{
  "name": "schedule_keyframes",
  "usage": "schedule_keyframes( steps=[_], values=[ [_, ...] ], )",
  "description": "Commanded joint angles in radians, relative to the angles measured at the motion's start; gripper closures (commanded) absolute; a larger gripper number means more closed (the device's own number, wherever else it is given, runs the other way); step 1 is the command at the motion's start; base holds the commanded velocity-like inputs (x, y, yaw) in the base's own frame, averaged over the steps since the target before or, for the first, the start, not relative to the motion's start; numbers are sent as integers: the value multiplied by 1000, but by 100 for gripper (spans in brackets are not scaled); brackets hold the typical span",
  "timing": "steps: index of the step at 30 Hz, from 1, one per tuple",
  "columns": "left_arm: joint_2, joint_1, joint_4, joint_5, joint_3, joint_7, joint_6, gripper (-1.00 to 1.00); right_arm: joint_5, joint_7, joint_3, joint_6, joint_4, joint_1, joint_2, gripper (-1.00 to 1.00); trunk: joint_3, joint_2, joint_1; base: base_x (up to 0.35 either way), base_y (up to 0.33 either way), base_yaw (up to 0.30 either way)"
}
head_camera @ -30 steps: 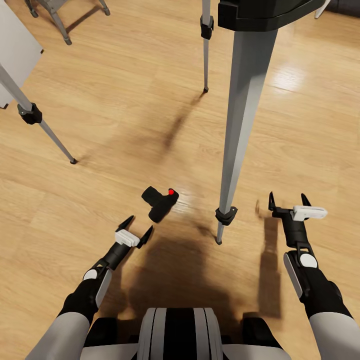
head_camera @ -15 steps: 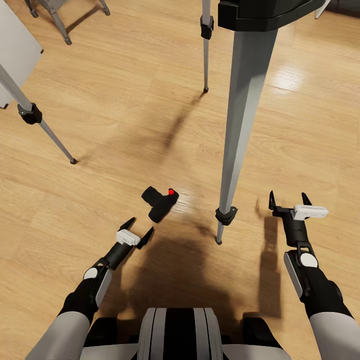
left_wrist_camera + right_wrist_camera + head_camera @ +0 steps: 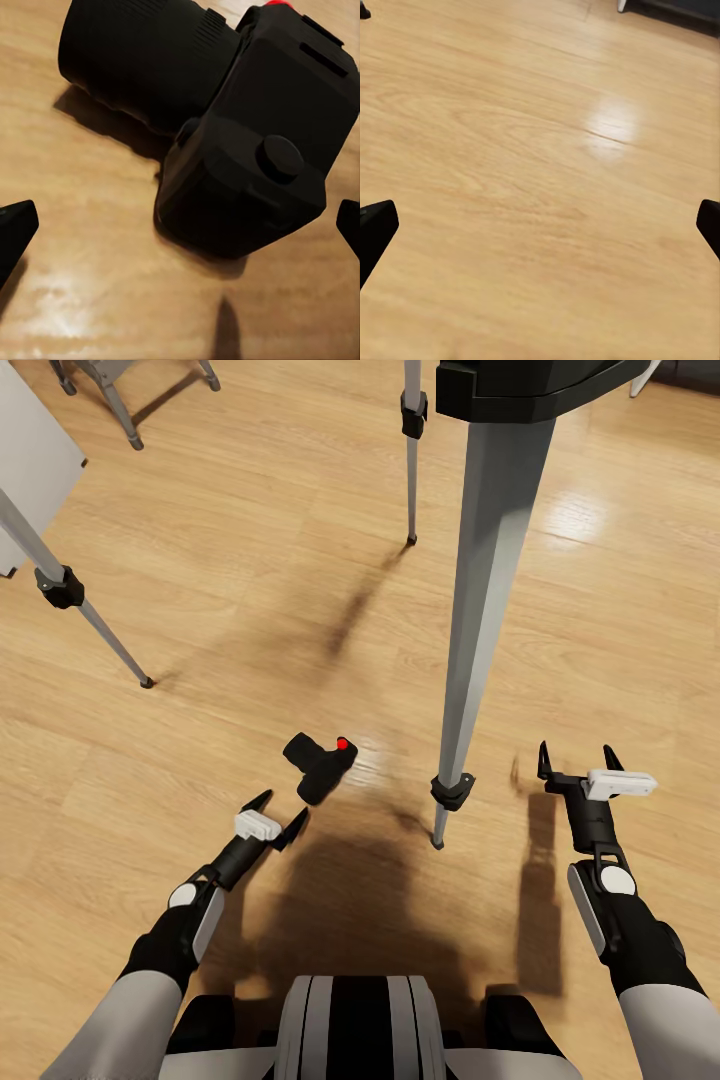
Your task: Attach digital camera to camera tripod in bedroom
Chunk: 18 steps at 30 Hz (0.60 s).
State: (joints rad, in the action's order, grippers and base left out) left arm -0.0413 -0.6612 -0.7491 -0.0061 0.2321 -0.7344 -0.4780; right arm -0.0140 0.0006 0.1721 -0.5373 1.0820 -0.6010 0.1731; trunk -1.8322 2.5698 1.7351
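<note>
The digital camera (image 3: 320, 765) lies on the wood floor, matte black with a red button on top, and looms large in the left wrist view (image 3: 225, 127). My left gripper (image 3: 278, 812) is open just short of it, its fingertips (image 3: 15, 229) spread wide on either side. The camera tripod (image 3: 490, 570) stands over the floor, its nearest silver leg coming down to a black collar (image 3: 452, 791) right of the camera. My right gripper (image 3: 575, 758) hovers open to the right of that leg, over bare floor (image 3: 540, 172).
Two more tripod legs reach the floor, one at the left (image 3: 100, 630) and one at the back (image 3: 411, 460). A grey panel (image 3: 30, 460) stands at the far left, with chair legs (image 3: 120, 405) behind. My own base (image 3: 360, 1025) casts a shadow in front.
My left gripper has crept slightly forward and down toward the camera. The right arm, the camera and the tripod have stayed put.
</note>
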Motion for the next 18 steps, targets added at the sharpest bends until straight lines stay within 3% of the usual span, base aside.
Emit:
schedule_keyframes(
  steps=[1, 18],
  values=[
    [-1, -2, 0, -1, 6, -9, 7, -100, -1, 0, 0, -3, -1, 0, 0, -100, 0, 0, 0, 0, 0, 0],
    [-5, -18, -1, -3, 5, -10, 24, -100, -1, -1, 0, -3, -1, 0, 0, -100, 0, 0, 0, 0, 0, 0]
  ],
)
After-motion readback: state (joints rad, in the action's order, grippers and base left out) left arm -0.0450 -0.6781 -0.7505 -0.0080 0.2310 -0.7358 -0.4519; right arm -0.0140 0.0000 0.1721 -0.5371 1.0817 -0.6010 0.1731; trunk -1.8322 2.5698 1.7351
